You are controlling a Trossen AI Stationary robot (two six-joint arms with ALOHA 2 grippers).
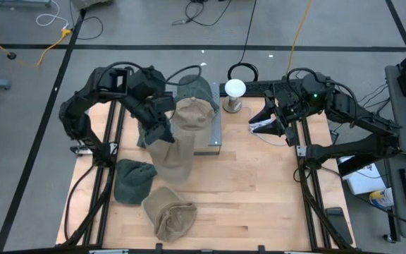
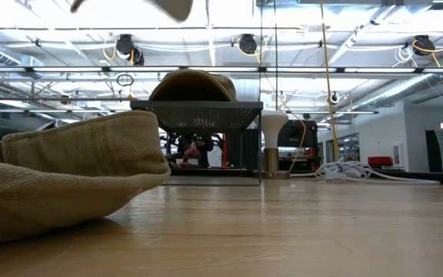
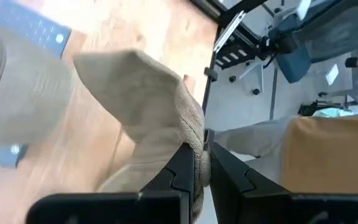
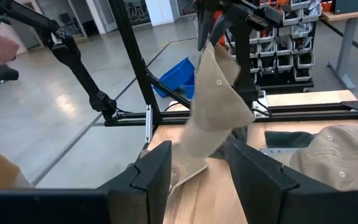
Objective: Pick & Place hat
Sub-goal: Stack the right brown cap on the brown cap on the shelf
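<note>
Already two caps lay near the worktop's front-left corner: a dark green cap [image 1: 133, 180] and, just beside it toward the front edge, a tan corduroy cap [image 1: 169, 216]. Near the back edge stood a grey mesh rack [image 1: 214, 134] with another tan cap [image 1: 192, 113] and a green one [image 1: 194, 87] on top, and beside it a white round-headed stand [image 1: 235, 90]. The left gripper [image 3: 202, 163] was clenched on the edge of a beige hat [image 1: 170, 152], which hung limp below it, soft and ribbed at the brim, right in front of the rack. The right gripper [image 1: 273, 124] waited by the right edge, fingers parted on nothing.
</note>
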